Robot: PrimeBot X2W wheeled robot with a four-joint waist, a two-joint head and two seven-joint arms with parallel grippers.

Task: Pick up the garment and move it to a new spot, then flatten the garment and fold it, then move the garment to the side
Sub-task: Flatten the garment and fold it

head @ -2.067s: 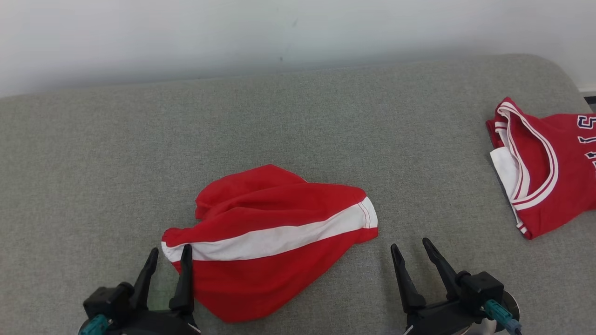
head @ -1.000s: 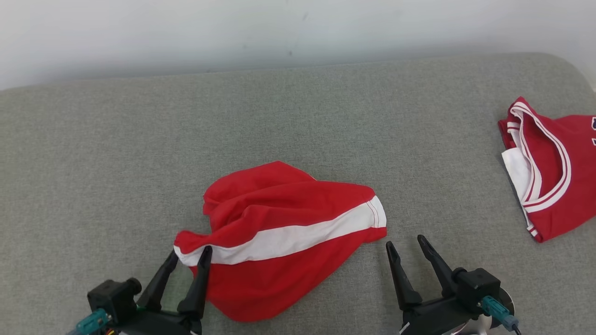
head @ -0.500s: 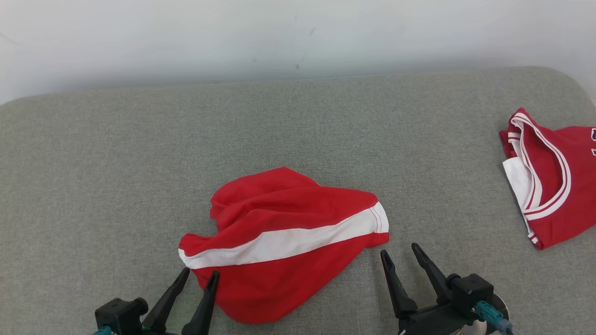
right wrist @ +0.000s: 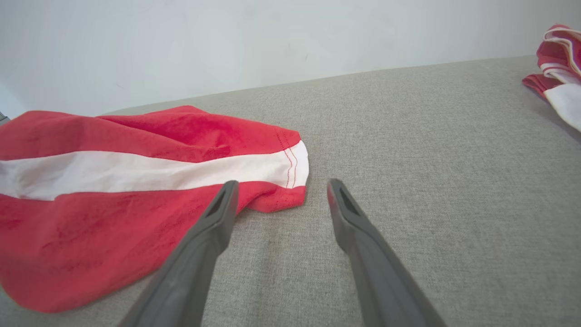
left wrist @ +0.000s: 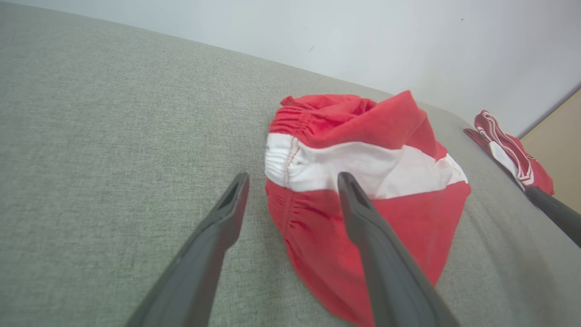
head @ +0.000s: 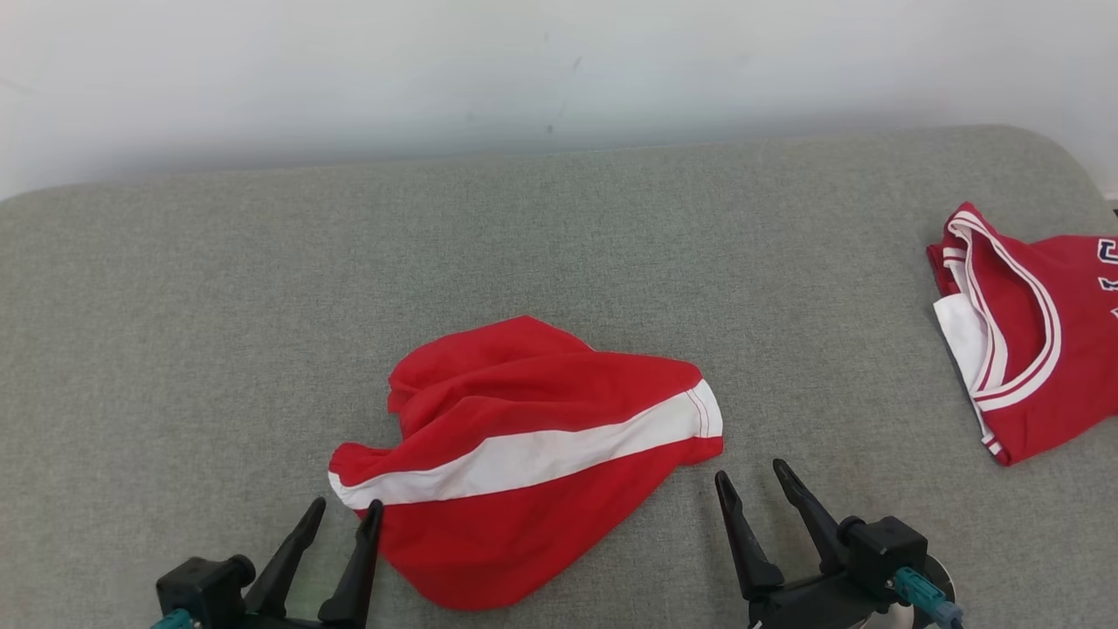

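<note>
Grey worktop [head: 175, 306], red garment [head: 524, 454] bunched on its near middle; pick-up not yet made.
Garment: shorts, white band across, elastic waist to the robot's left, leg hem to its right. Red jersey [head: 1031, 349] lies well off the garment's right. No container about; both pieces lie straight on the grey cloth. Left tool [head: 347, 504] at the garment's waist corner, jaws wide, nothing held; waistband edge sits between its fingers [left wrist: 363, 218] in the wrist view, contact unclear. Right tool [head: 749, 470] just short of the garment's hem corner, jaws wide, empty. Judged best: bite both ends deep across the stitched edges, close together, lift level so the cloth hangs spread.
</note>
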